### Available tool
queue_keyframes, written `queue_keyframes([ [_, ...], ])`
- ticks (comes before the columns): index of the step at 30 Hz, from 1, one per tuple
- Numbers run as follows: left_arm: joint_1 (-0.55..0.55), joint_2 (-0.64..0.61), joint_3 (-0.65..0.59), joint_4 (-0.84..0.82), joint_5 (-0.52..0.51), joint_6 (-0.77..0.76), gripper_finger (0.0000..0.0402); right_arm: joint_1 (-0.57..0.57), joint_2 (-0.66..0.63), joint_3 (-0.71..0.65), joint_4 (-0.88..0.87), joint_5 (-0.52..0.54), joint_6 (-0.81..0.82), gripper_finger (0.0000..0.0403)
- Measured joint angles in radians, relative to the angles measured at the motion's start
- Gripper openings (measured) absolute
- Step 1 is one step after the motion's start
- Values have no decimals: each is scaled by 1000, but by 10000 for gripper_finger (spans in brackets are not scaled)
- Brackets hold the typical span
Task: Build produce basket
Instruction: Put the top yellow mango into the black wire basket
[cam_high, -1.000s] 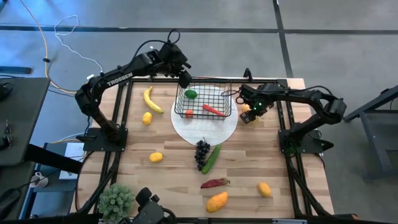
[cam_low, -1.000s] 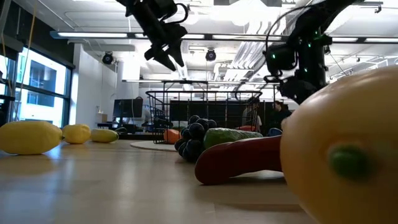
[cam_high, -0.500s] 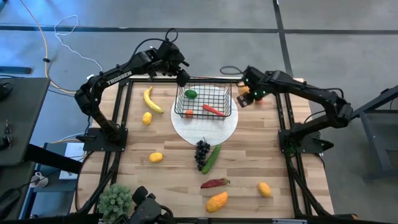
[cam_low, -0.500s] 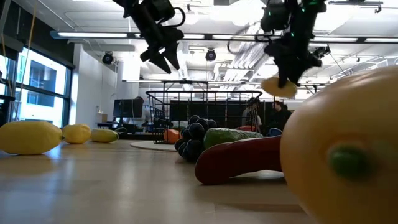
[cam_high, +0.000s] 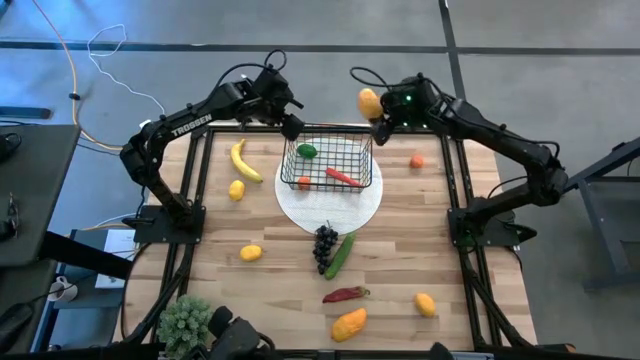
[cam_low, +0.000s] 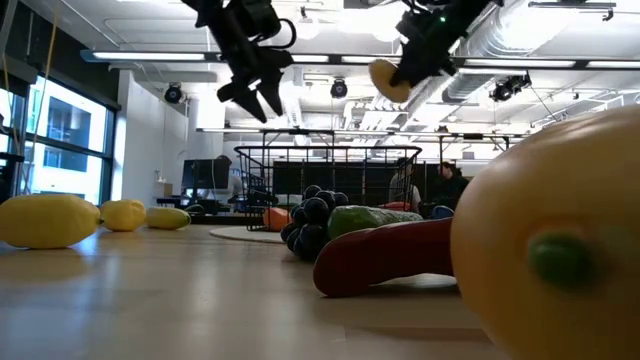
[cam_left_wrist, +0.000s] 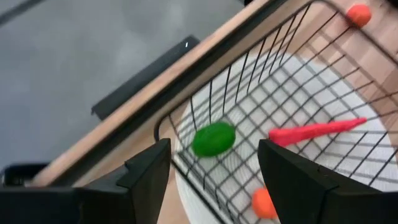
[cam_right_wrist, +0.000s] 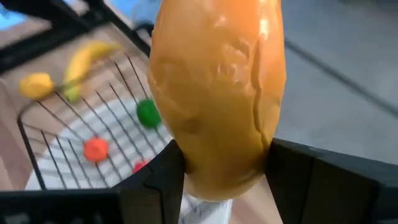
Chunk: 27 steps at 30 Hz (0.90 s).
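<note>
Inside basket (cam_high: 327, 164): one lime (cam_high: 307, 151), one chilli (cam_high: 343, 177), one tomato (cam_high: 303, 182).

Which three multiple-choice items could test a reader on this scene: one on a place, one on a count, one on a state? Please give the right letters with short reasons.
1. Where is the green lime?
A. in the basket
B. beside the banana
C. under the potted plant

2. How many pieces of produce lie inside the basket?
A. one
B. three
C. five

3. What is the state of the right gripper?
A. open and empty
B. shut on the mango
C. resting on the table

Answers:
1 A: the left wrist view shows the lime behind the wire mesh.
2 B: lime, red chilli and a small orange-red fruit.
3 B: the right wrist view shows the mango between its fingers, raised in the air.
</note>
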<state>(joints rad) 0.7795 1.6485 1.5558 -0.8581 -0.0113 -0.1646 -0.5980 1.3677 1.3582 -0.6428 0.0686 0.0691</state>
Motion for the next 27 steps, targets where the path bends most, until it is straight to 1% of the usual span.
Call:
queue_keyframes([
  [4, -1, 0, 0, -60, 0, -17, 232, 0, 38, 0, 83, -32, -84, 156],
  [9, -1, -1, 0, -135, 0, -19, 232, 1, 122, 0, 107, -85, -156, 156],
  [14, -1, -2, 0, -199, -19, -20, 232, 3, 215, 0, 102, -158, -155, 156],
  [20, -2, -2, 0, -238, -54, -16, 232, 5, 314, 0, 101, -248, -111, 156],
  [27, -1, -3, 0, -246, -56, -16, 232, 11, 393, -1, 61, -263, -99, 154],
])
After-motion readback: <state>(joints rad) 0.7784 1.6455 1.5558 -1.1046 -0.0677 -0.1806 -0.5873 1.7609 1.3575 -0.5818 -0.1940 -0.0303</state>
